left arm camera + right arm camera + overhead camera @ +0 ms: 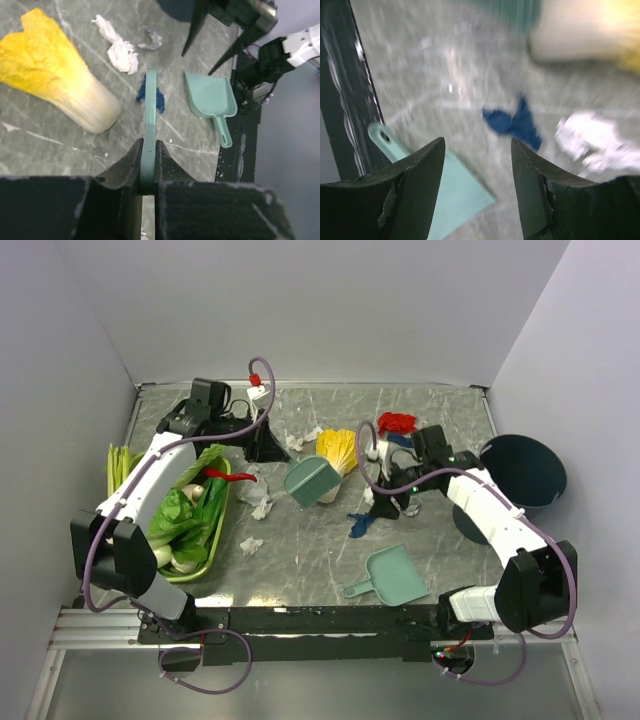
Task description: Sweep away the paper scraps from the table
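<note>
My left gripper is shut on the thin handle of a teal brush, which points over the table toward a blue paper scrap. White paper scraps lie beside the cabbage. In the top view, more white scraps lie by the tray, a blue one lies mid-table and a red one sits at the back. My right gripper is open and empty above the table. A blue scrap and a white scrap lie beyond its fingers.
A teal dustpan lies near the front edge, right of centre. A green tray of vegetables stands at the left with a red chili pepper on its far end. A dark round bowl sits on the table's right side.
</note>
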Controlling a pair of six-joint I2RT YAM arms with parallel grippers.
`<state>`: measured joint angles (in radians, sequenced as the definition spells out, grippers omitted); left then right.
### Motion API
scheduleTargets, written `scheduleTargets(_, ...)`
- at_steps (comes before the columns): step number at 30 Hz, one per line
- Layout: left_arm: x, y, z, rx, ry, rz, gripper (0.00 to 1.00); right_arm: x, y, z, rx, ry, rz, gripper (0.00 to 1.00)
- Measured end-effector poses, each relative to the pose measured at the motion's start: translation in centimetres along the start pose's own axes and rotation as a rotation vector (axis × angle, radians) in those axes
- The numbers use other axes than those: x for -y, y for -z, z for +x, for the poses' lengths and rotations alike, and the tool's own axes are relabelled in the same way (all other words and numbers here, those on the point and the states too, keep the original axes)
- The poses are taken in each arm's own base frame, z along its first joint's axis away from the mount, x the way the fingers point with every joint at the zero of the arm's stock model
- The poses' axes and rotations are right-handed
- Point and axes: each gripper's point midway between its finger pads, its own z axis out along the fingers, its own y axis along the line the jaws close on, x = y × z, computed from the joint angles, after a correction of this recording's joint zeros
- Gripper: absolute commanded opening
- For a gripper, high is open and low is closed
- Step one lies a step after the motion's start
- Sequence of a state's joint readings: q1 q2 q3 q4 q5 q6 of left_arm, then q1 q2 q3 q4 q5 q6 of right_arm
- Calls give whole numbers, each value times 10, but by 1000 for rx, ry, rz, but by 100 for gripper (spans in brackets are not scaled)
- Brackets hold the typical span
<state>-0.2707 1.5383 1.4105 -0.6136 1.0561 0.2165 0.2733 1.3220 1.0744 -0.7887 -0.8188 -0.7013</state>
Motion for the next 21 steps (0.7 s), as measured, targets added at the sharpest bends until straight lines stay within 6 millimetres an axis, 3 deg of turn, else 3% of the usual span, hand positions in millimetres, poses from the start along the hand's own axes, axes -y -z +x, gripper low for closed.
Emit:
scheduleTargets(5,-14,3,3,-11,8,-96,1,-4,-3,52,-140,36,6,63)
scheduleTargets(13,-34,8,7,-2,51,-240,1,10,5,78,-268,210,42,66)
scheduleTargets(21,-49,13,10,-11,68,-336,1,3,10,121,-386,368,37,67)
